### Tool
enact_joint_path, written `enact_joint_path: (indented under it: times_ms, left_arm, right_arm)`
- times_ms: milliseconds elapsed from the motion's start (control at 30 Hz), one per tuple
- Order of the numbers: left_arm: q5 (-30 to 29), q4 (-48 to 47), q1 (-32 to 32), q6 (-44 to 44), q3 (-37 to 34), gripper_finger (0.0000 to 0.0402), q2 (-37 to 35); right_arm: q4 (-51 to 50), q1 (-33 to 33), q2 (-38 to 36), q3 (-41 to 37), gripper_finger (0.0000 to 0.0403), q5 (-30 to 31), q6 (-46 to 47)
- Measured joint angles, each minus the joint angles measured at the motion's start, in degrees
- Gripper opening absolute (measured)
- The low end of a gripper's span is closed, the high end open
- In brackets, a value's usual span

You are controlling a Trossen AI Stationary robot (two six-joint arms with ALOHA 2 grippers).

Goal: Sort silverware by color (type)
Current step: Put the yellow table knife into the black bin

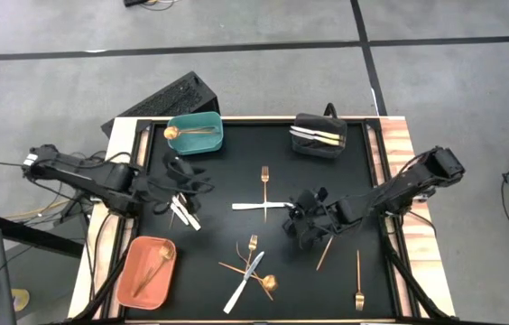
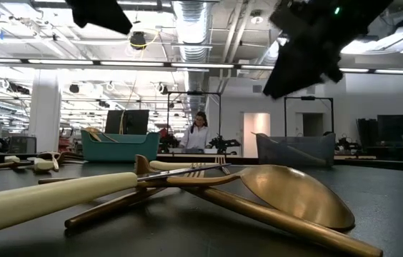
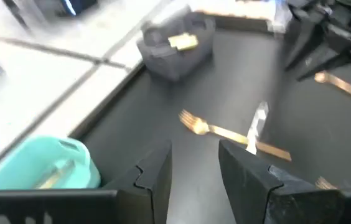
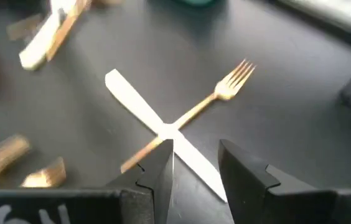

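The right gripper [image 4: 195, 163], fingers parted and empty, hovers at 4 o'clock of a slim gold fork [image 4: 220, 94] crossed by a white-handled knife [image 4: 139, 112]. The left gripper [image 3: 194, 163], likewise parted and empty, hangs over the black surface [image 1: 236, 171] at 9 o'clock.

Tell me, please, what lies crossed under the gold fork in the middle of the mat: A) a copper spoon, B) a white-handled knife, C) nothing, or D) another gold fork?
B: the gold fork lies crossed over a white-handled knife, seen just ahead of the right hand and again in the high view.
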Motion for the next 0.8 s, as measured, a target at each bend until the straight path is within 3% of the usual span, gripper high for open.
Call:
enact_joint_path:
  times_ms: [67, 167, 433, 600, 800]
  left_arm:
    - [-3.4, 4.4, -1.8, 1.6, -3.0, 0.0119, -2.4]
    - [-4.0, 15.1, -3.8, 5.2, -10.5, 0.0119, -5.4]
    - [-0.6, 47.9, -2.6, 10.7, -32.6, 0.0119, -7.2]
    - [1.7, 64.2, 0.4, 9.3, -40.1, 0.0119, -4.5]
    - [6.0, 67.0, 1.3, 7.1, -41.3, 0.0119, -1.6]
  right_arm:
    - [-2.6, 1.9, -2.2, 0.1, 0.0153, 3.9, 2.3]
    - [-9.9, 4.5, -6.1, 0.0, 0.0153, 5.8, 8.5]
    - [-27.9, 10.4, -10.9, 0.0, 0.0153, -6.1, 20.0]
    - [-24.3, 9.6, -7.1, 0.0, 0.0153, -5.8, 15.6]
    - [-10.3, 5.4, 1.5, 0.0, 0.0152, -9.5, 2.4]
